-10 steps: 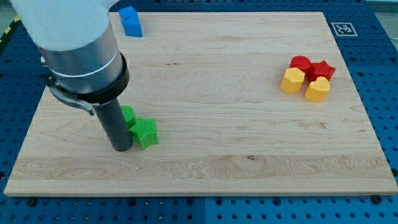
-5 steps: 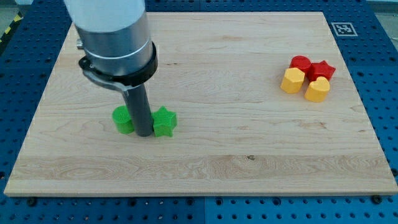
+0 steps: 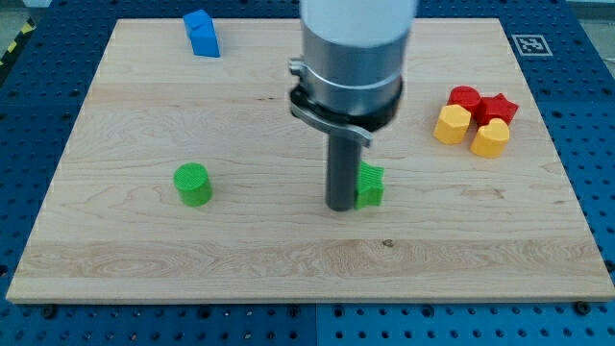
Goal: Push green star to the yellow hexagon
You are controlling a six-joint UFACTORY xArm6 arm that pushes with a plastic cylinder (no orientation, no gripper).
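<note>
The green star (image 3: 370,185) lies near the middle of the wooden board, partly hidden behind my rod. My tip (image 3: 341,206) rests on the board right against the star's left side. The yellow hexagon (image 3: 452,125) sits at the view's right, up and to the right of the star, with a clear gap between them. It is the left block of a tight cluster of several blocks.
A red cylinder (image 3: 465,98), a red star (image 3: 498,108) and a yellow heart-like block (image 3: 490,139) crowd the hexagon. A green cylinder (image 3: 193,185) stands at the left. A blue block (image 3: 201,33) sits by the board's top-left edge.
My tip has slid to the right across the board, pushing the green star with it away from the green cylinder and towards the cluster at the right.
</note>
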